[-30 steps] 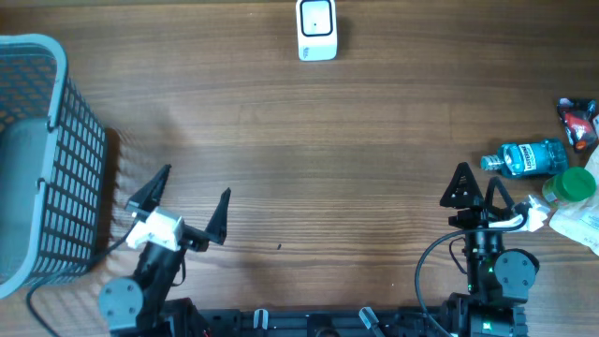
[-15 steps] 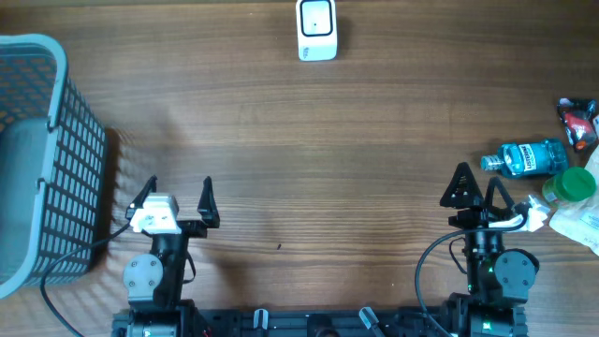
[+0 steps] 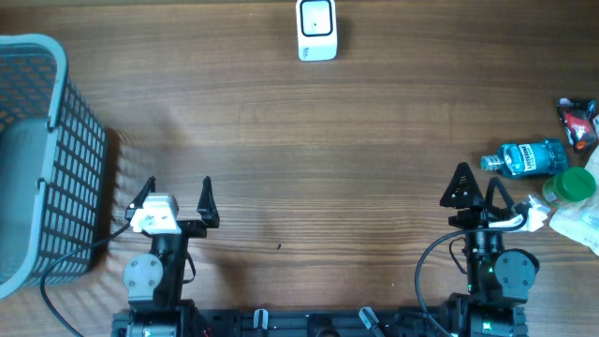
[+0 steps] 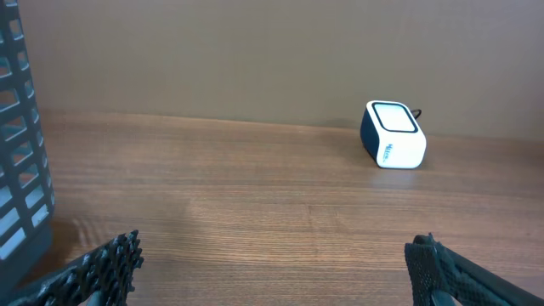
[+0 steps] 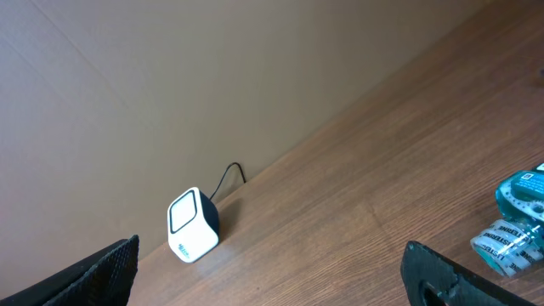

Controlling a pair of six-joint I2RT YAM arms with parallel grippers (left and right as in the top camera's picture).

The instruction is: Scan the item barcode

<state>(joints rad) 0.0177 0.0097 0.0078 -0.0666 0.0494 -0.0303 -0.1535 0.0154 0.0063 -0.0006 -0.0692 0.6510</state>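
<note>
The white barcode scanner (image 3: 316, 30) stands at the table's far edge, centre; it also shows in the left wrist view (image 4: 393, 136) and the right wrist view (image 5: 192, 225). Items lie at the right edge: a blue bottle (image 3: 529, 157), a green-capped bottle (image 3: 569, 185), a red packet (image 3: 578, 122) and a white wrapper (image 3: 576, 220). My left gripper (image 3: 178, 192) is open near the front left, with nothing between its fingers (image 4: 272, 263). My right gripper (image 3: 475, 187) is open at the front right, just left of the items and holding nothing (image 5: 270, 263).
A tall grey mesh basket (image 3: 37, 159) fills the left side, its wall close to my left gripper (image 4: 17, 144). The blue bottle (image 5: 518, 217) lies at the right edge of the right wrist view. A wall rises behind the scanner.
A second ago my left gripper pointed diagonally to the right; it has swung round to face straight ahead and then held still. The right arm has not moved.
</note>
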